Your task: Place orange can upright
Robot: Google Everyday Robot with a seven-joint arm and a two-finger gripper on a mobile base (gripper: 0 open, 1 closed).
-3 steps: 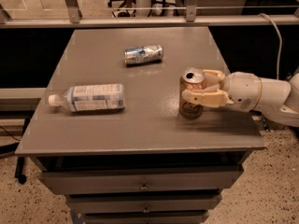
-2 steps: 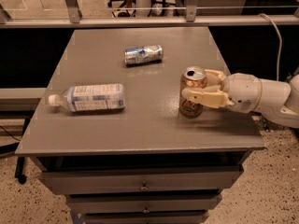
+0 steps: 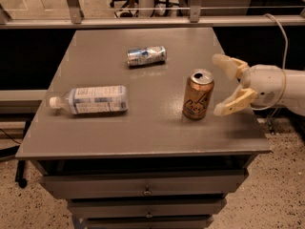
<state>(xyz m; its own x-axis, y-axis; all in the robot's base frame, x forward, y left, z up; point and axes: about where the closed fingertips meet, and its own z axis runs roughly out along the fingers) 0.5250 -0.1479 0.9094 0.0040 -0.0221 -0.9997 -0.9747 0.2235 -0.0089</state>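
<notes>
The orange can (image 3: 198,95) stands upright on the grey table top (image 3: 143,123), right of the middle, its silver top with pull tab facing up. My gripper (image 3: 222,84) reaches in from the right edge and sits just right of the can. Its cream fingers (image 3: 228,66) are spread wide, open and empty, with a small gap between them and the can.
A silver-and-blue can (image 3: 146,55) lies on its side at the back middle. A clear plastic bottle with a white cap (image 3: 91,99) lies on its side at the left. Drawers sit below the table's front edge. A rail runs behind the table.
My gripper was shut around the can. It has let go, opened wide and drawn back to the right. The can stays upright in place.
</notes>
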